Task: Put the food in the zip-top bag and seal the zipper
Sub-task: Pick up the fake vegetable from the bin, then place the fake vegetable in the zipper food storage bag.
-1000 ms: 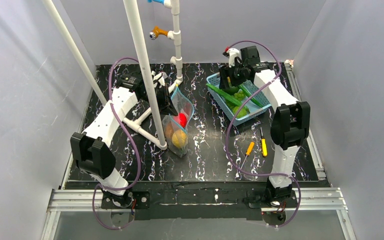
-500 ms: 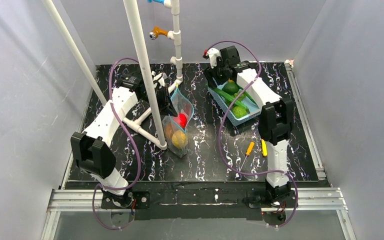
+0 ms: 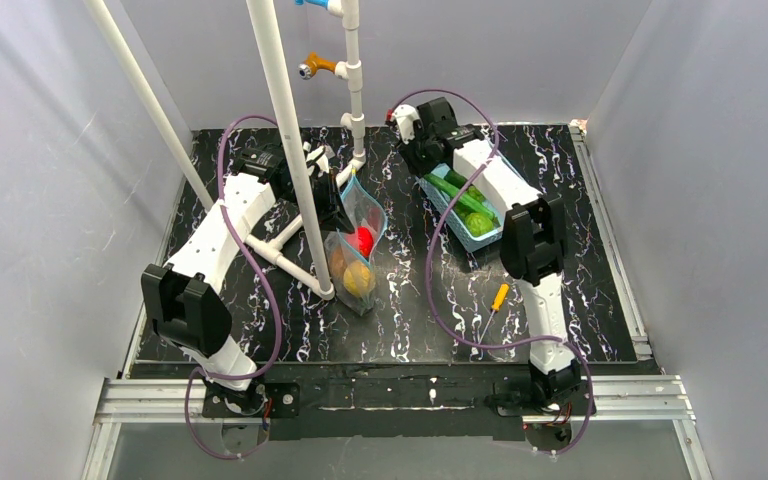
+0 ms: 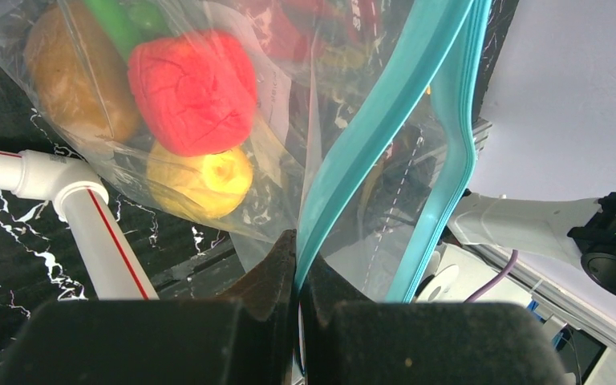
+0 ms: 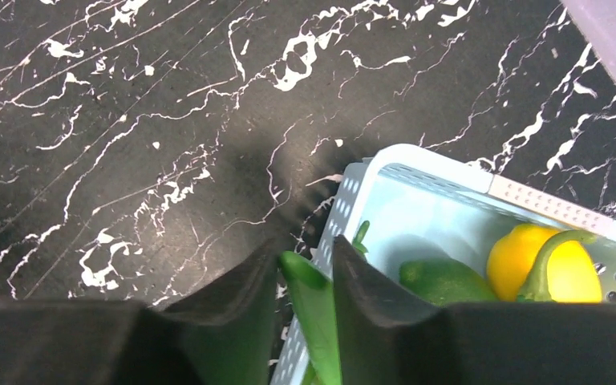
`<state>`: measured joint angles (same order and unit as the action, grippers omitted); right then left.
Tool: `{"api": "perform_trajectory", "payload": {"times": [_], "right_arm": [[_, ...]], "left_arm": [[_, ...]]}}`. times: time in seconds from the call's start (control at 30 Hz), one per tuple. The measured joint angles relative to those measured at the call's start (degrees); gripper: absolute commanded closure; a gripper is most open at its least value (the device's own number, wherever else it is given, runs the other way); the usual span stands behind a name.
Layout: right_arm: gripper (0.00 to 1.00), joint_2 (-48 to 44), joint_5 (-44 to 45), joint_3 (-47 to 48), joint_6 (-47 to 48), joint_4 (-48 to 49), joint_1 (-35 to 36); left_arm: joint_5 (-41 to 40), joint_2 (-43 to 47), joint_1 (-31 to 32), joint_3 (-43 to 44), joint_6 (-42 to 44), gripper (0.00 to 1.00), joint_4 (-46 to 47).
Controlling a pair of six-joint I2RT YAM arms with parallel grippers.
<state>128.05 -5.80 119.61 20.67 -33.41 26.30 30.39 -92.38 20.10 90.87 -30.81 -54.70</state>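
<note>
The clear zip-top bag (image 3: 358, 235) hangs from my left gripper (image 3: 343, 190), which is shut on one side of the teal zipper (image 4: 385, 120) at the bag's open mouth; the jaws meet at the left gripper (image 4: 298, 261). Inside lie a red piece (image 4: 192, 88), a yellow-orange fruit (image 4: 200, 176) and a brown-orange fruit (image 4: 72, 72). My right gripper (image 5: 305, 261) is at the basket's far-left corner, its fingers closed around the tip of a long green pod (image 5: 314, 317). The same pod (image 3: 460, 195) lies along the basket in the top view.
The light-blue basket (image 5: 433, 160) holds a yellow fruit (image 5: 541, 261) and other green pieces (image 5: 441, 281). A white pipe frame (image 3: 290, 130) stands just left of the bag. An orange-handled screwdriver (image 3: 495, 300) lies near the right arm's forearm.
My right arm has swung left along the basket to its far-left corner, and its jaws have narrowed onto the green pod. The left arm and bag have not moved.
</note>
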Motion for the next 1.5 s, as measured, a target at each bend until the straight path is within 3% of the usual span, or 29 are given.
{"api": "perform_trajectory", "payload": {"times": [0.13, 0.23, 0.5, 0.67, 0.8, 1.1, 1.3, 1.5], "right_arm": [[0.93, 1.01, 3.08, 0.92, 0.98, -0.33, 0.79], [0.99, 0.39, 6.54, 1.03, 1.46, 0.28, 0.72], [0.99, -8.81, 16.17, 0.74, 3.26, 3.15, 0.31], [0.99, -14.12, 17.09, 7.21, 2.82, 3.61, 0.02], [0.99, -19.91, 11.56, 9.25, -3.34, 3.41, -0.09], [0.99, -42.42, -10.99, -7.41, -28.50, 18.25, 1.68], [0.99, -43.78, -16.68, -8.31, -37.03, 28.20, 6.82], [0.99, -42.80, -16.76, -11.87, -38.95, 34.53, 10.64]], "left_arm": [[-0.17, 0.00, 0.00, 0.02, 0.15, 1.00, -0.22], [-0.22, 0.00, 0.00, 0.02, 0.17, 1.00, -0.20], [-0.24, 0.00, 0.00, -0.13, -0.09, 1.00, 0.48], [-0.11, 0.00, 0.00, -0.85, -0.52, 1.00, 1.53], [-0.02, 0.00, 0.00, -0.94, -0.74, 1.00, 2.05], [0.17, 0.00, 0.00, -0.94, -1.60, 1.00, 3.10], [0.28, 0.00, 0.00, -0.94, -1.90, 1.00, 3.76], [0.31, 0.00, 0.00, -0.94, -2.49, 1.00, 4.20]]}}
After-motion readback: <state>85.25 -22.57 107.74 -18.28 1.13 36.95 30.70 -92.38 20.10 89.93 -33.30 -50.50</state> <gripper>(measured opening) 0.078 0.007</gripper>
